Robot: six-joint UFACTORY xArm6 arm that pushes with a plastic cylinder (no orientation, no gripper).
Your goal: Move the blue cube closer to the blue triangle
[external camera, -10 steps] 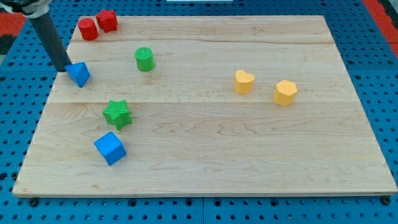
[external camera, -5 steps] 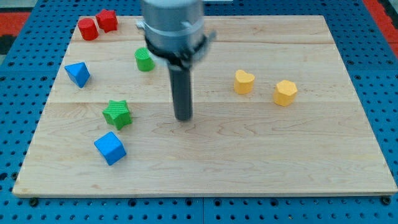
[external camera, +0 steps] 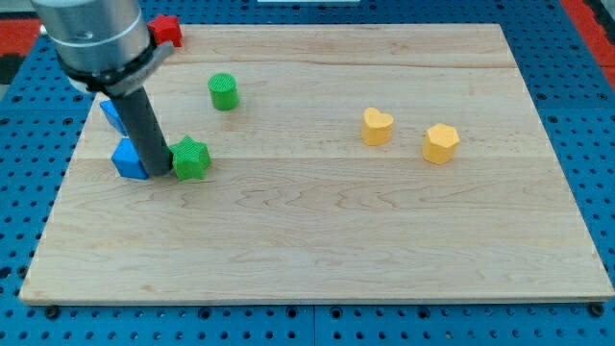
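the rod's tip sits on the wooden board at the view's left, wedged between two blocks: the blue cube touching or just beside it on the left, the green star just beside it on the right. there is no gripper on this arm, so nothing to open or close; the rod only pushes, and here it appears to be in contact with the cube's right face, though the rod hides the exact seam.

the blue triangle lies just above the cube toward the view's top, mostly hidden behind the rod and the arm's housing; only a blue sliver shows. cube and triangle look near each other, possibly almost touching, but the rod covers the gap, so i cannot tell whether they meet.

judgement on progress: the cube stands close to the triangle, so the task reads as largely done. what may remain is a small nudge upward to close any gap, then clearing the rod without dragging the green star.

other blocks lie apart from this: a green cylinder toward the top, a red block at the top-left edge partly hidden by the arm, and two yellow blocks, a heart and a hexagonal yellow block, well apart on the right.
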